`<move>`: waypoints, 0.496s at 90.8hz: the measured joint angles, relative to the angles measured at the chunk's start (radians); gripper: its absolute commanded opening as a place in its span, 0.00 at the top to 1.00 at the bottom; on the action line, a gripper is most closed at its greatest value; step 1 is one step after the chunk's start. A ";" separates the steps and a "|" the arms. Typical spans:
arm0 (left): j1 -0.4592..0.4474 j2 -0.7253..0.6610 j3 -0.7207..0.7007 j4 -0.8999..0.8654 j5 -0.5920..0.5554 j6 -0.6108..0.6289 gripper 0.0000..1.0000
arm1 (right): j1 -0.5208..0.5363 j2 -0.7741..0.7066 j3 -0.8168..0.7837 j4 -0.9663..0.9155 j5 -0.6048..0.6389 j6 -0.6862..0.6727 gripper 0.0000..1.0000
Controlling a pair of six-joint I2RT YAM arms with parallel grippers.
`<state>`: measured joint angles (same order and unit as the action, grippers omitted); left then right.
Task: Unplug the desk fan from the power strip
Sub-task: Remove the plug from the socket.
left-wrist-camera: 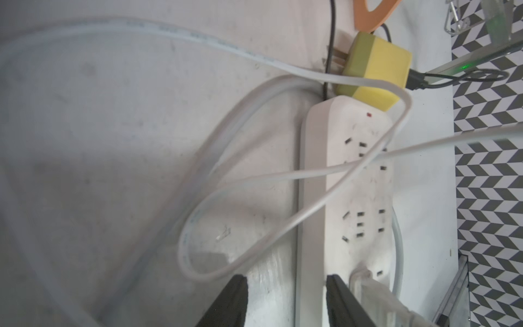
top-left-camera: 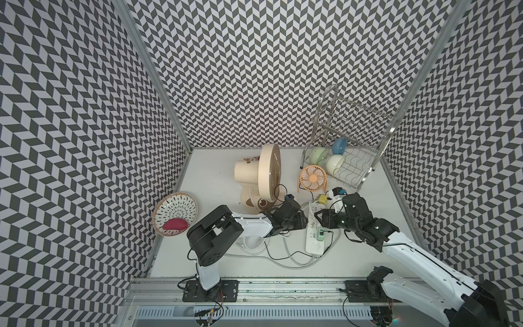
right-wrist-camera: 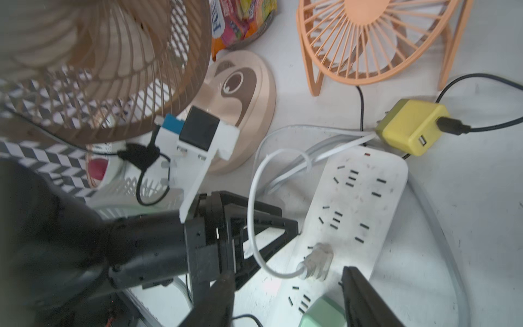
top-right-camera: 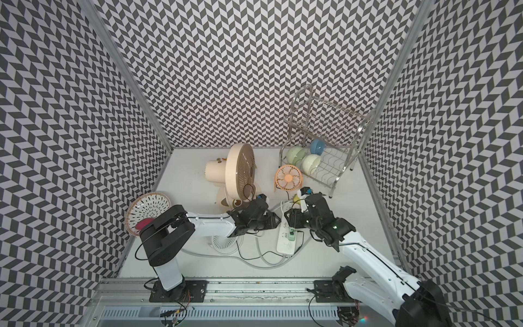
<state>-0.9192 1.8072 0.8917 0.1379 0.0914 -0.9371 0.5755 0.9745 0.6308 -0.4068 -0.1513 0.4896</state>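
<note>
On the white table [top-left-camera: 215, 175], the power strip [top-left-camera: 314, 246] lies flat near the front, between the two claws.
A see-through plug [right-wrist-camera: 318, 260] on a thin white cord [right-wrist-camera: 252, 203] sits in the strip, and a green plug [right-wrist-camera: 322, 312] sits in the holes next to it. The left claw [left-wrist-camera: 285, 279] is open and holds nothing: one finger is over the strip beside the see-through plug, the other is over the table. The right claw [right-wrist-camera: 285, 271] is open wide too, empty, with the see-through plug just ahead of it. A yellow plug [right-wrist-camera: 410, 127] lies loose by the strip's far end, its pins showing. Behind it stand a small orange fan [top-left-camera: 312, 178] and a big cream fan [top-left-camera: 268, 172]. A metal rack [top-left-camera: 353, 167] with three bowls [top-left-camera: 335, 164] is in the far right corner.
</note>
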 measured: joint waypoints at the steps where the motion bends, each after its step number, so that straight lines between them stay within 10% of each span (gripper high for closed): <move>1: 0.000 0.000 -0.001 0.000 0.000 -0.003 0.51 | 0.007 0.000 0.001 -0.006 0.002 0.000 0.45; 45: 0.002 -0.027 -0.013 -0.002 0.026 -0.065 0.52 | 0.111 0.157 0.092 -0.102 0.099 0.011 0.60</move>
<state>-0.9176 1.7802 0.8787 0.1364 0.1177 -1.0023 0.6861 1.1316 0.7223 -0.5091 -0.0525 0.5011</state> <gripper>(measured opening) 0.482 0.437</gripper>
